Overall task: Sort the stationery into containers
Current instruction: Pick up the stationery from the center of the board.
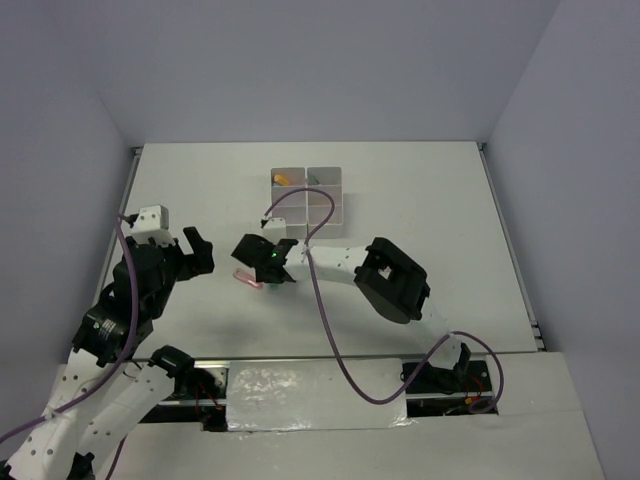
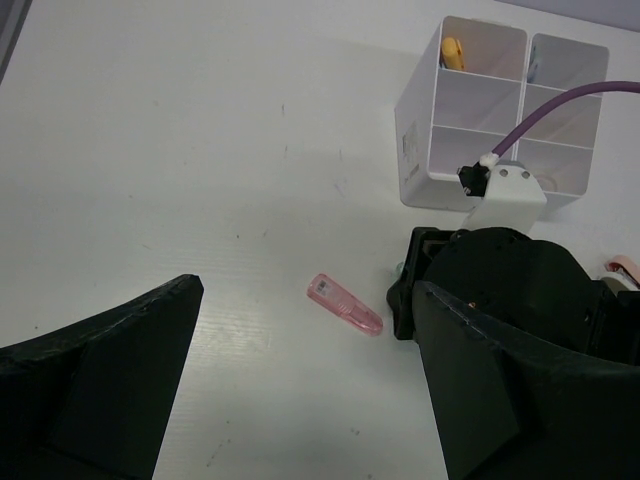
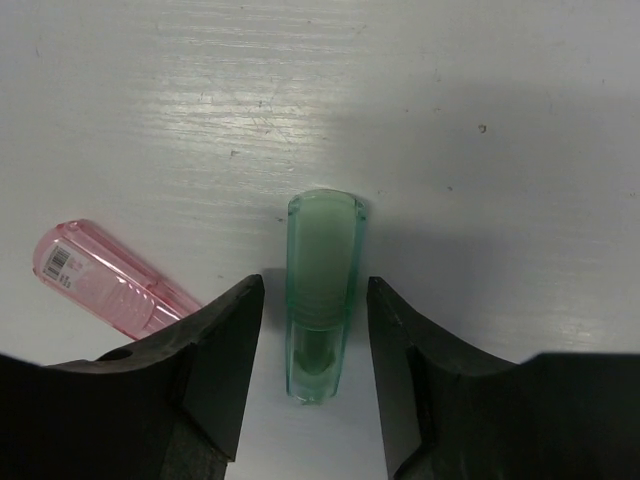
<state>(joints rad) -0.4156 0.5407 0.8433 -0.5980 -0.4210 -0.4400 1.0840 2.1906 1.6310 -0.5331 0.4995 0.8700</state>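
A translucent green stubby marker [image 3: 322, 280] lies on the white table between the jaws of my right gripper [image 3: 314, 300]. The jaws are open, with a small gap on each side of the marker. A translucent pink marker [image 3: 108, 280] lies just left of them; it also shows in the left wrist view [image 2: 345, 304] and the top view [image 1: 246, 279]. The white block of containers [image 1: 330, 207] stands behind the right gripper [image 1: 273, 272]. An orange item [image 1: 283, 179] lies in its far left compartment. My left gripper [image 1: 197, 250] is open and empty, to the left of the pink marker.
The right arm's black wrist [image 2: 500, 270] and its purple cable [image 1: 320, 290] lie between the pink marker and the containers [image 2: 415, 150]. A small pale item [image 2: 622, 265] shows at the right edge of the left wrist view. The walls stand close around the table.
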